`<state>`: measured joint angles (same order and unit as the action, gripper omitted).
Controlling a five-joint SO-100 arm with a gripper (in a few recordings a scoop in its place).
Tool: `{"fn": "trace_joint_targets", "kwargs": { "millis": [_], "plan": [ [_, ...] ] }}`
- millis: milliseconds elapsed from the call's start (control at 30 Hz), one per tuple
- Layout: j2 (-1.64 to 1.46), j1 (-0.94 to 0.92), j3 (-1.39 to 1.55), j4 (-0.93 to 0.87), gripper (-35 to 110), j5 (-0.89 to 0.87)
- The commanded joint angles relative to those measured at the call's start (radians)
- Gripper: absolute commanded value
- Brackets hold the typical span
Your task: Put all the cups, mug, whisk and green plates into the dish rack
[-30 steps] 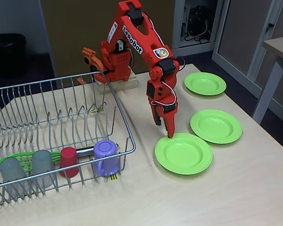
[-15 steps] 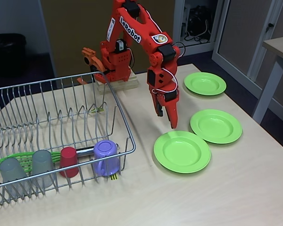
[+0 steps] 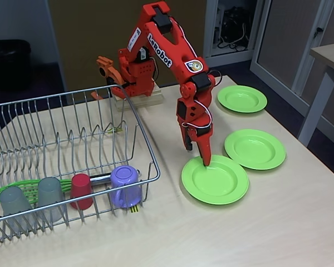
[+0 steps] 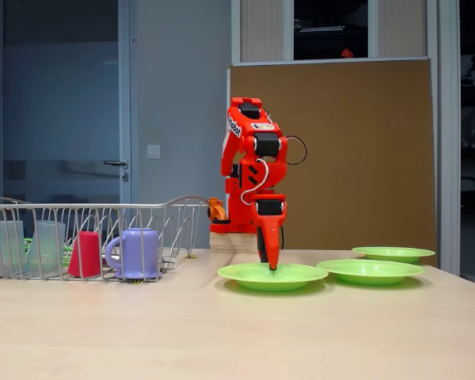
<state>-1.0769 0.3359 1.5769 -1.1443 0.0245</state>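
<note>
Three green plates lie on the table: a near one (image 3: 215, 179) (image 4: 272, 275), a middle one (image 3: 255, 148) (image 4: 370, 271) and a far one (image 3: 242, 98) (image 4: 393, 253). My red gripper (image 3: 196, 157) (image 4: 269, 265) points down at the near plate's far rim, open, with the long finger's tip on the plate just inside the rim and the short finger outside it. In the dish rack (image 3: 139, 119) (image 4: 79, 207) stand two grey cups (image 3: 14, 206) (image 3: 50, 197), a red cup (image 3: 81, 191) (image 4: 85, 253) and the purple mug (image 3: 125, 186) (image 4: 134, 253). The green whisk (image 3: 22, 189) lies behind them.
The arm's base (image 3: 136, 92) is clamped at the table's far edge, behind the rack's corner. Bare tabletop (image 3: 239, 233) runs along the front and right of the plates. Another table's leg (image 3: 314, 105) stands off to the right.
The gripper rose off the near plate half a second ago and has come down again onto its far rim. That plate sits slightly further left than one second ago.
</note>
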Motion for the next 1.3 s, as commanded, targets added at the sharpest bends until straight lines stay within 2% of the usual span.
{"fn": "trace_joint_targets", "kwargs": {
  "millis": [0,500,800,1067,1267],
  "plan": [
    [0.006,0.005,-0.044,0.015,37,0.015],
    [0.169,-0.025,-0.193,0.008,23,0.018],
    [0.202,-0.032,-0.207,0.017,0,-0.012],
    [0.064,-0.014,-0.149,-0.06,0,0.028],
    [-0.147,0.038,-0.167,-0.229,0,0.08]
  ]
}}
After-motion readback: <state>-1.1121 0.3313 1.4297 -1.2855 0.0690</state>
